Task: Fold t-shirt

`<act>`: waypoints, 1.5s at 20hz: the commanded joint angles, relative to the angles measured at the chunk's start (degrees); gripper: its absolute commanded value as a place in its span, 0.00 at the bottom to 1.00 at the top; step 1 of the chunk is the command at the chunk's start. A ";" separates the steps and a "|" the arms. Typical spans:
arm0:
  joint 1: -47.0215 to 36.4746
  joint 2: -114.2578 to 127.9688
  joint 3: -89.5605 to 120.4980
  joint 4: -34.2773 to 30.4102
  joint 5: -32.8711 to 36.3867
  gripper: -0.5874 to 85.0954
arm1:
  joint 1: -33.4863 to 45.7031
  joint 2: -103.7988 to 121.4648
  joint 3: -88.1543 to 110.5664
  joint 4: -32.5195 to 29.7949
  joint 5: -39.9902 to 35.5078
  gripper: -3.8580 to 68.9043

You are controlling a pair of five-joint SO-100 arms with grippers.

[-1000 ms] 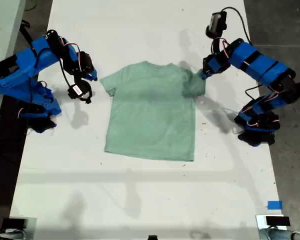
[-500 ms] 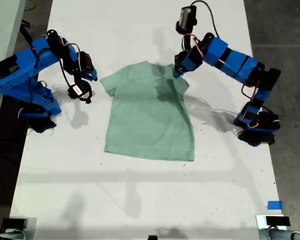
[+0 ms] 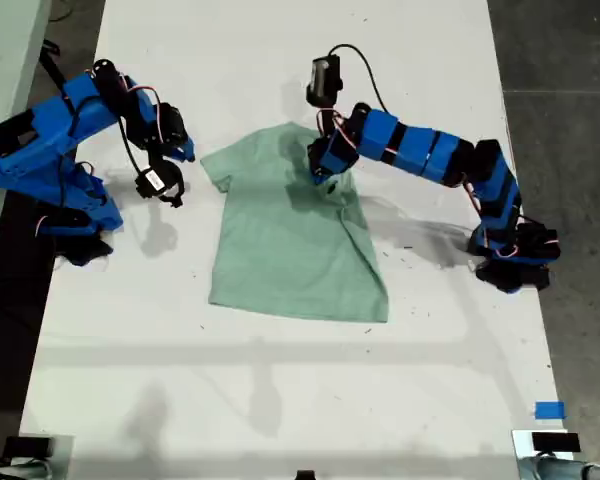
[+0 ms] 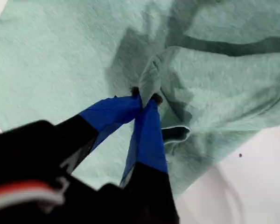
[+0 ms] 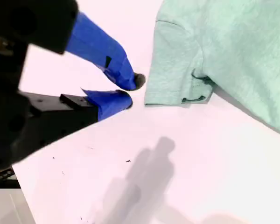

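On the white tabletop [image 3: 280, 380], about at its middle and somewhat toward the far edge in the exterior view, lies the t-shirt [image 3: 290, 250], pale mint green and mostly flat. Its sleeve on the exterior view's right is already lifted and carried inward over the chest, so that side makes a slanted fold with loose wrinkles. The other sleeve [image 5: 170, 77] lies flat and points toward the tabletop's edge at the exterior view's left.

My first pincer [image 4: 143, 99] is clamped on a small bunch of the t-shirt's cloth, with the blue tips pressed together around it, near the collar area. My second pincer [image 5: 128, 91] hangs just beside the flat sleeve and holds nothing; its tips are only a little apart and do not touch the cloth.

I judge the step in hand is the folding of the first side toward the middle. To do it well, the held cloth should go low and straight across, then be laid down before the release, so the fold edge becomes straight and parallel to the shirt's side. Pulling too far could drag the whole shirt.

No brand, label or writing can be read on the t-shirt or on the arms.
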 commanded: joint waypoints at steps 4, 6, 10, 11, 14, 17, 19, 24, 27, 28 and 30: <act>1.41 0.26 -2.20 -1.23 -0.18 0.07 | -0.18 1.67 -7.82 1.76 3.43 0.44; 1.67 0.09 -2.29 -1.41 -0.26 0.09 | 0.44 3.78 -8.53 3.34 -0.18 0.60; 1.67 -0.62 -2.29 -1.76 -0.26 0.16 | 3.87 10.11 -7.73 9.23 -1.05 0.47; 1.58 -0.79 -2.29 -1.85 -0.26 0.17 | 4.83 12.13 -7.29 10.99 -1.41 0.45; 0.53 -2.11 -2.64 -2.11 -0.18 0.20 | 7.47 19.42 -4.92 15.56 -3.43 0.42; 0.00 -3.43 -3.78 -2.20 0.18 0.21 | 9.58 28.48 -2.11 17.31 -5.19 0.39; -0.44 -4.66 -4.57 -2.20 0.35 0.22 | 11.16 34.72 1.76 18.11 -5.80 0.37; -2.72 -7.29 -4.83 -2.55 1.67 0.23 | 15.56 54.23 25.31 15.91 -5.19 0.32; -4.75 -10.55 -5.01 -4.83 2.99 0.23 | 16.17 64.69 39.81 13.27 -3.78 0.29; -5.27 -12.22 -5.36 -5.71 3.43 0.23 | 15.91 67.15 42.89 12.92 -3.08 0.28; -6.24 -16.79 -6.94 -7.38 4.22 0.24 | 15.03 71.72 47.99 11.95 -1.58 0.27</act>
